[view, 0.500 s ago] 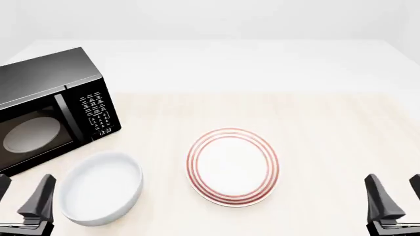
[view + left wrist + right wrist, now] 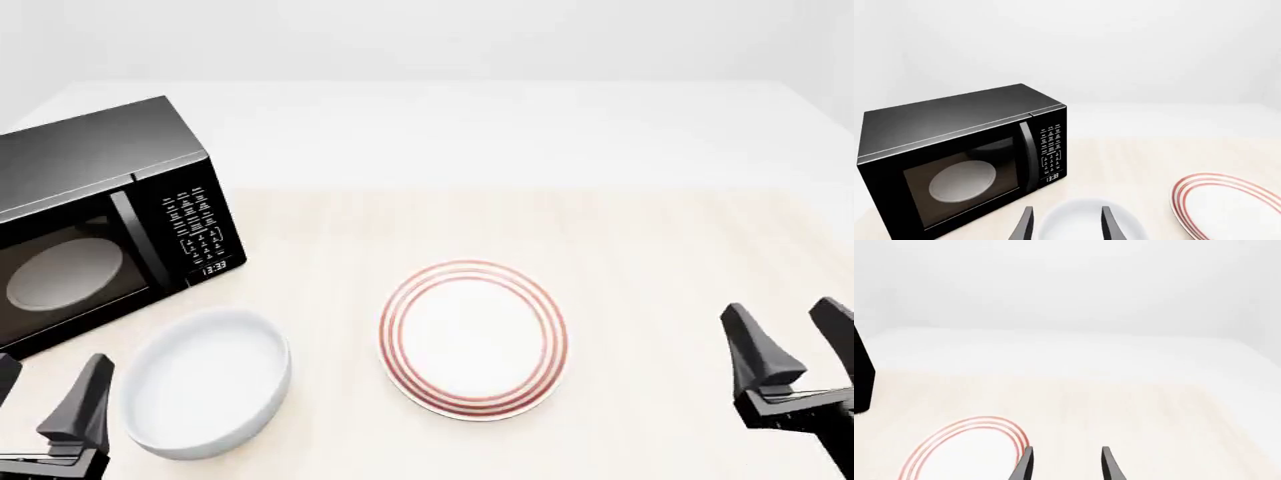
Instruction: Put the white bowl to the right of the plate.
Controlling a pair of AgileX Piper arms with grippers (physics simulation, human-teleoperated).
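The white bowl [image 2: 207,382] is deep and plain and rests on the table at the front left, just left of the plate [image 2: 474,338], a flat plate with red rings. My left gripper [image 2: 43,398] stands open at the front left edge, beside the bowl's left side and holding nothing. In the left wrist view the bowl [image 2: 1087,222] lies straight ahead of the open left gripper [image 2: 1066,224], with the plate [image 2: 1231,206] off to one side. My right gripper [image 2: 794,345] is open and empty, well right of the plate. The right wrist view shows the plate [image 2: 964,452] beside the open right gripper [image 2: 1066,464].
A black microwave [image 2: 100,225] with its door shut stands at the back left, behind the bowl; it fills much of the left wrist view as the microwave [image 2: 961,160]. Bare light wood tabletop [image 2: 667,270] lies to the right of the plate.
My right gripper has moved forward over the table and a little to the left. The left gripper, bowl and plate have not moved.
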